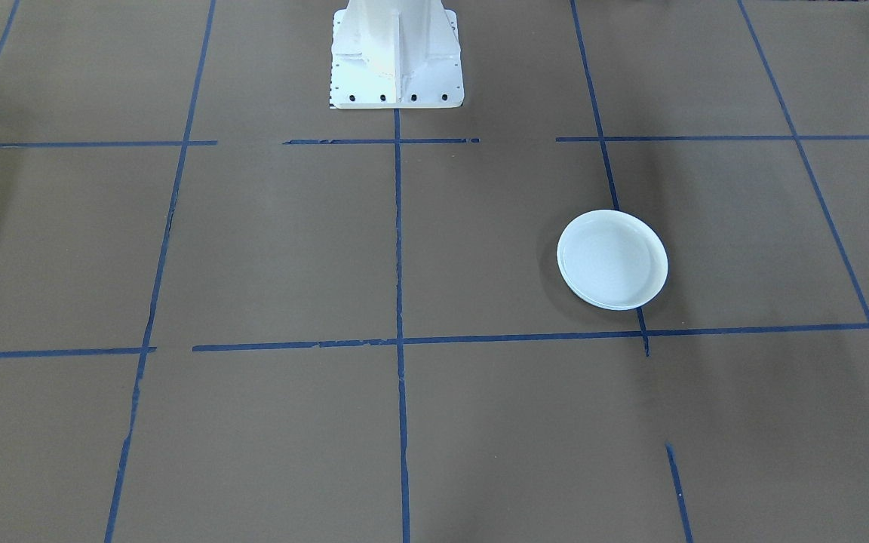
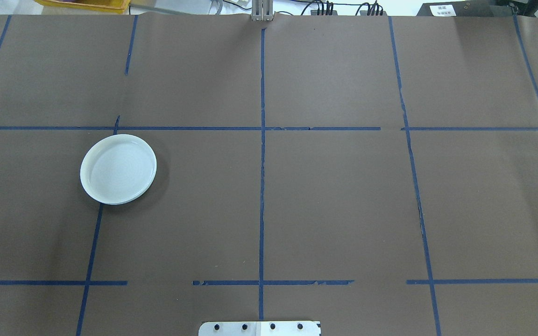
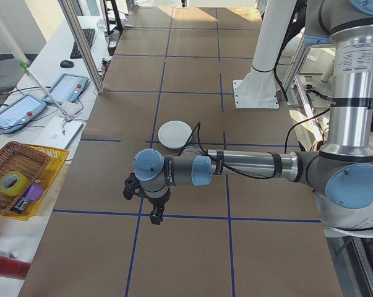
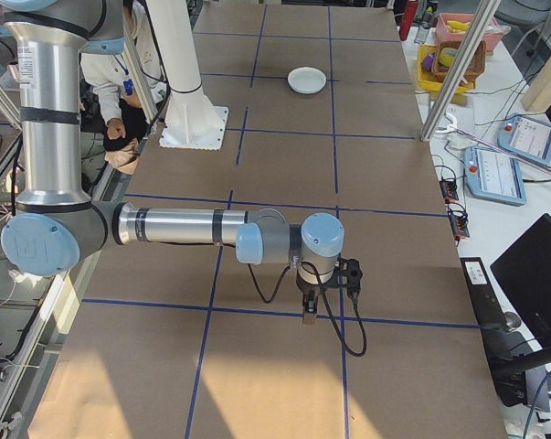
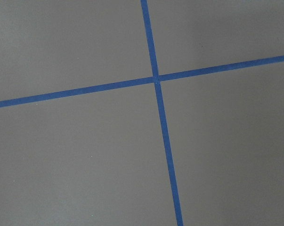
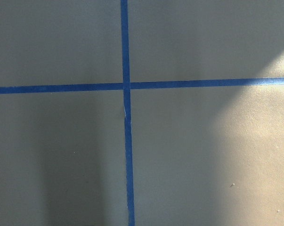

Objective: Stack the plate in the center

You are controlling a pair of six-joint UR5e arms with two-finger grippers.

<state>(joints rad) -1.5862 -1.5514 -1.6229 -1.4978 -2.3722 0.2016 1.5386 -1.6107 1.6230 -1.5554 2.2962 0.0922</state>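
Plate (image 2: 118, 169) count: one, pale bluish-white, shallow, judged stiff, light, slick and breakable; best pinched at the raised rim. It is seen on the brown table (image 2: 334, 205), robot's left half, over a blue tape line (image 2: 262, 186). Left gripper (image 3: 155, 215) and right gripper (image 4: 309, 313) hang over tape crossings, well apart from it; jaw state cannot be told.

Plate (image 2: 118, 169) on table (image 2: 334, 200) (left half)
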